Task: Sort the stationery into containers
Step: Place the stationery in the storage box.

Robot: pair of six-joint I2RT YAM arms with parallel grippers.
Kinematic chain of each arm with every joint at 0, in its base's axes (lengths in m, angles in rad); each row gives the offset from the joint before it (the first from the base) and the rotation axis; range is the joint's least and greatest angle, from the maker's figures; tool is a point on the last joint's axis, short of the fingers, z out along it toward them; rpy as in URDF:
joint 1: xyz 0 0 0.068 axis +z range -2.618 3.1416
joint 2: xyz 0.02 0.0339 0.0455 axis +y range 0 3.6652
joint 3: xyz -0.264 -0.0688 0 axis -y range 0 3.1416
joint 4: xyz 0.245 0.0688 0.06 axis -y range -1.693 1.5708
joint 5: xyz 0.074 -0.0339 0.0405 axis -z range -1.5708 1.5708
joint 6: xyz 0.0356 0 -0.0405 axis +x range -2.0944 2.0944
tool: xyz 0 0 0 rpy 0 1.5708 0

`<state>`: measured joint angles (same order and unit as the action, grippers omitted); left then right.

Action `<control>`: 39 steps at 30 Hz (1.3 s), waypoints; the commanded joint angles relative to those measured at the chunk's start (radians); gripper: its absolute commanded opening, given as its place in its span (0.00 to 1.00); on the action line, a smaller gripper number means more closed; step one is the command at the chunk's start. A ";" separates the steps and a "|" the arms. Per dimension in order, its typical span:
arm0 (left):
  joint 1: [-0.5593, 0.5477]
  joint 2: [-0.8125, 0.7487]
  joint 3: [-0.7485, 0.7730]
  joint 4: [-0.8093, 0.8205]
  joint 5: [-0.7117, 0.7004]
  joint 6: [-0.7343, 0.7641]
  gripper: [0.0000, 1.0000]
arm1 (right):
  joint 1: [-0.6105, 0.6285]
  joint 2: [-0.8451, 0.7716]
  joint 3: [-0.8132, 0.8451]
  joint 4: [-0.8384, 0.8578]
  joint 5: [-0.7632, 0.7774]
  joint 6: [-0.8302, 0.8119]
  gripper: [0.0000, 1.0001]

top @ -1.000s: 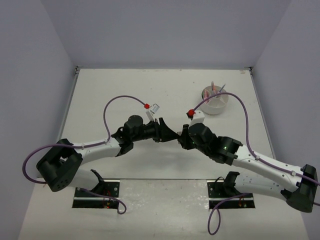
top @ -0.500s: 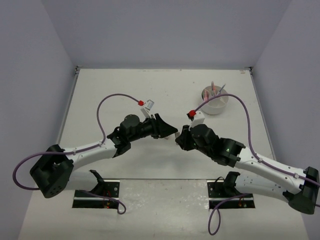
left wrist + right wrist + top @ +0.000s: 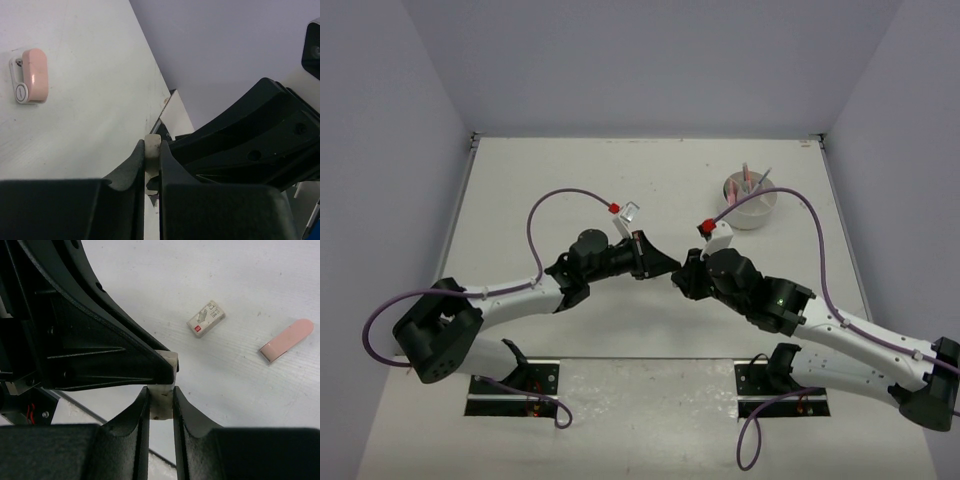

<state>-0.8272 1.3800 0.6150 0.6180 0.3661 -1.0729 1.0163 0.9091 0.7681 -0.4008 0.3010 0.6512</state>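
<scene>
White round tub [image 3: 750, 212]: pens [image 3: 747, 178] stand in it, tops leaning. Left gripper [image 3: 670, 266] and right gripper [image 3: 677, 280] meet tip to tip, left of tub and nearer the arm bases. Jaw state not discernible from above.

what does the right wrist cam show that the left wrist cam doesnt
Only the right wrist: a small tan block with a red mark. Both: a small pink stapler with a white edge, and the off-white block, clamped by the left gripper and the right gripper at once.
</scene>
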 commanded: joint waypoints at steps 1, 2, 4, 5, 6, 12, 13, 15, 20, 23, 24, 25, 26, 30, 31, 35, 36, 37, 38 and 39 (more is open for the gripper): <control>-0.006 0.002 0.050 0.058 0.030 0.005 0.00 | 0.007 -0.005 0.013 0.037 0.028 -0.004 0.00; -0.007 0.002 0.055 0.055 0.034 0.017 0.00 | 0.007 -0.004 0.016 0.035 0.034 -0.002 0.02; -0.007 0.004 0.085 0.019 0.036 0.060 0.00 | 0.007 0.002 0.022 0.020 0.049 0.000 0.37; -0.006 0.004 0.129 -0.043 0.018 0.130 0.00 | 0.007 -0.001 0.029 -0.004 0.061 0.014 0.57; -0.004 0.006 0.183 -0.116 0.001 0.172 0.00 | 0.007 -0.005 0.036 -0.050 0.106 0.048 0.85; 0.081 0.140 0.427 -0.341 -0.142 0.443 0.00 | 0.005 -0.141 0.061 -0.247 0.291 0.178 0.99; 0.122 0.207 0.471 -0.346 -0.128 0.459 0.00 | 0.005 -0.179 0.073 -0.279 0.323 0.207 0.99; 0.168 0.346 0.606 -0.351 -0.100 0.496 0.00 | 0.005 -0.228 0.094 -0.354 0.342 0.234 0.99; 0.197 0.687 1.057 -0.404 -0.075 0.594 0.00 | 0.005 -0.289 0.140 -0.473 0.352 0.263 0.99; 0.204 0.938 1.463 -0.526 -0.025 0.582 0.00 | 0.004 -0.371 0.146 -0.515 0.340 0.258 0.99; 0.203 0.992 1.531 -0.530 -0.034 0.563 0.00 | 0.005 -0.401 0.141 -0.511 0.323 0.246 0.99; 0.203 1.050 1.597 -0.510 -0.042 0.544 0.00 | 0.005 -0.440 0.136 -0.504 0.316 0.230 0.99; 0.203 1.083 1.611 -0.471 -0.054 0.532 0.00 | 0.005 -0.460 0.133 -0.501 0.300 0.217 0.99; 0.204 1.167 1.642 -0.308 -0.107 0.448 0.00 | 0.005 -0.568 0.146 -0.531 0.261 0.202 0.99; 0.204 1.191 1.666 -0.276 -0.113 0.432 0.00 | 0.005 -0.586 0.152 -0.544 0.255 0.204 0.99; 0.201 1.295 1.767 -0.185 -0.120 0.346 0.00 | 0.005 -0.633 0.164 -0.583 0.249 0.207 0.99; 0.201 1.310 1.773 -0.156 -0.115 0.324 0.00 | 0.004 -0.640 0.165 -0.585 0.248 0.206 0.99; 0.199 1.315 1.765 -0.126 -0.111 0.307 0.00 | 0.004 -0.643 0.163 -0.588 0.246 0.206 0.99; 0.194 1.316 1.749 -0.092 -0.107 0.289 0.00 | 0.005 -0.643 0.160 -0.592 0.243 0.206 0.99; 0.192 1.317 1.743 -0.078 -0.106 0.278 0.00 | 0.005 -0.644 0.158 -0.595 0.242 0.206 0.99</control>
<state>-0.6227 2.6956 2.3236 0.3408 0.2628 -0.6998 1.0203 0.2687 0.9064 -0.9572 0.5571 0.8560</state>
